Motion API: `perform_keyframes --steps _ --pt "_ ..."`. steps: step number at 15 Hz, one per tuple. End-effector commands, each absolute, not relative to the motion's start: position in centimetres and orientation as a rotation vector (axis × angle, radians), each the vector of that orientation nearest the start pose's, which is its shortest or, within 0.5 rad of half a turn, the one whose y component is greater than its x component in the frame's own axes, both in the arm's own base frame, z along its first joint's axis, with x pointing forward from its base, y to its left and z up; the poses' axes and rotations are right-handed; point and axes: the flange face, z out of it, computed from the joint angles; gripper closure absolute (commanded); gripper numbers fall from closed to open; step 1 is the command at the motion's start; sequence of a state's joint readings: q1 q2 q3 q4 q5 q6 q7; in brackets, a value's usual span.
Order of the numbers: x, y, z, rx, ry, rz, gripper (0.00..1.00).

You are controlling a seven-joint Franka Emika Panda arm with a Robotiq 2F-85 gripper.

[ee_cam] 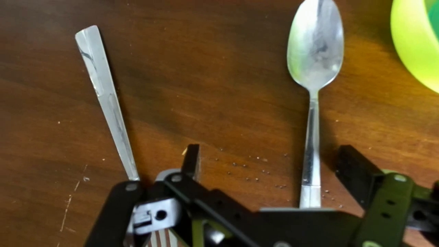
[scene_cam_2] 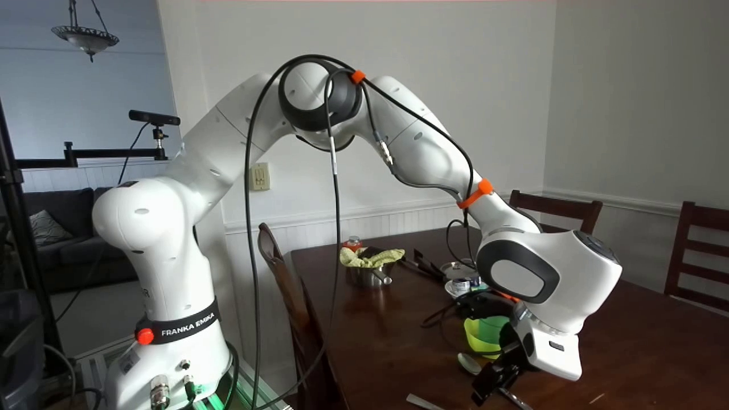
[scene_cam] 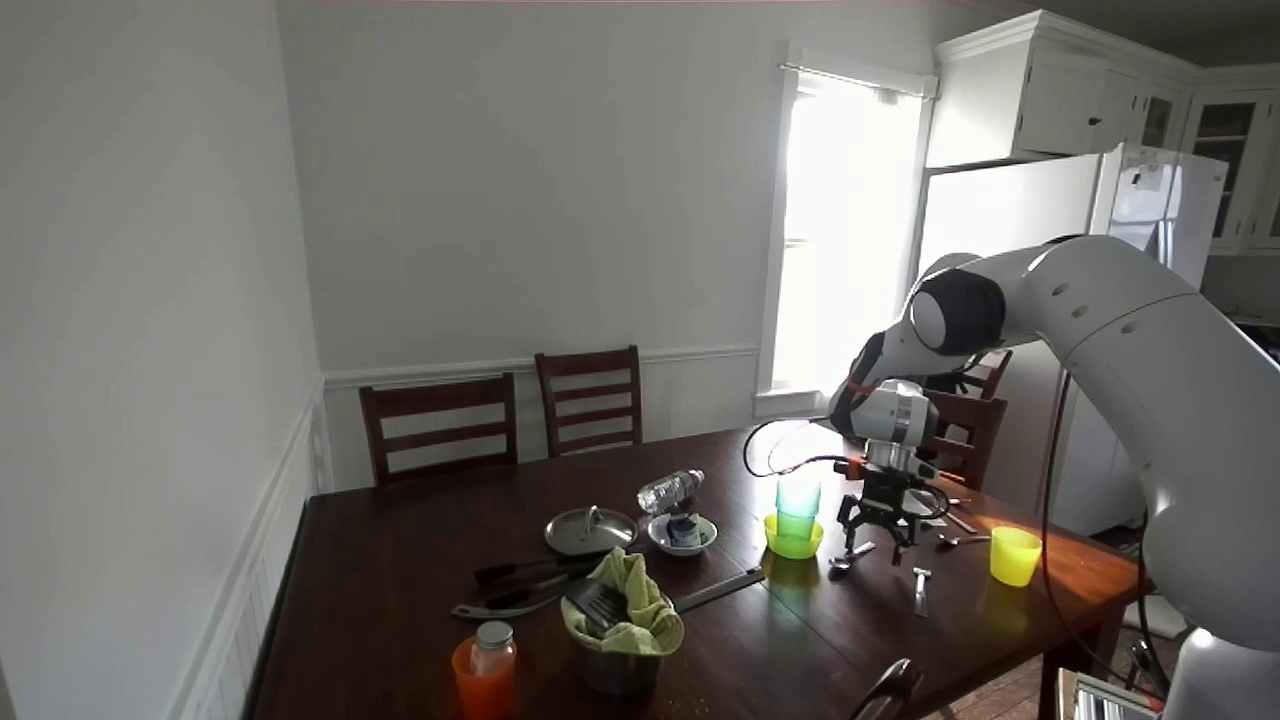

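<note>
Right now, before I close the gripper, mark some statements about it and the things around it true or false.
1. The gripper stands open. True.
2. A spoon and a fork lie on the wooden table. True.
3. The gripper is clamped on the fork. False: it holds nothing.
4. The fork lies across the spoon. False: they lie apart.
5. A green cup sits in the yellow bowl. True.

spoons [ee_cam: 315,51] at least two show | forks [ee_cam: 109,89] at least one | bowls [scene_cam: 793,550] two | cups [scene_cam: 1015,557] at least three | pot [scene_cam: 618,672] one | pot lid [scene_cam: 590,540] one | water bottle [scene_cam: 670,491] one | table [scene_cam: 380,560] one | fridge [scene_cam: 1020,215] one | chairs [scene_cam: 440,397] at least four
</note>
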State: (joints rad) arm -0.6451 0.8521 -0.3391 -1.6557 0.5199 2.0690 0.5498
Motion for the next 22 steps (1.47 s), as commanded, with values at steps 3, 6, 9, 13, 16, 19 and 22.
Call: perform_keyframes --steps 3,6,9,13,16,19,22 --pt "37.6 -50.5 10.7 -1.851 2.238 0.578 0.0" --pt "37.4 -50.6 10.8 -1.896 2.234 0.603 0.0" --pt "37.1 -50.8 10.8 -1.938 2.233 0.632 0.0" --pt "36.9 -51.0 11.0 -1.931 2.25 0.608 0.0" --pt "37.3 -50.9 11.3 -1.852 2.288 0.534 0.0" --pt "38.1 -50.6 11.5 -1.782 2.309 0.455 0.0" --pt "38.6 -50.0 11.3 -1.76 2.312 0.431 0.0"
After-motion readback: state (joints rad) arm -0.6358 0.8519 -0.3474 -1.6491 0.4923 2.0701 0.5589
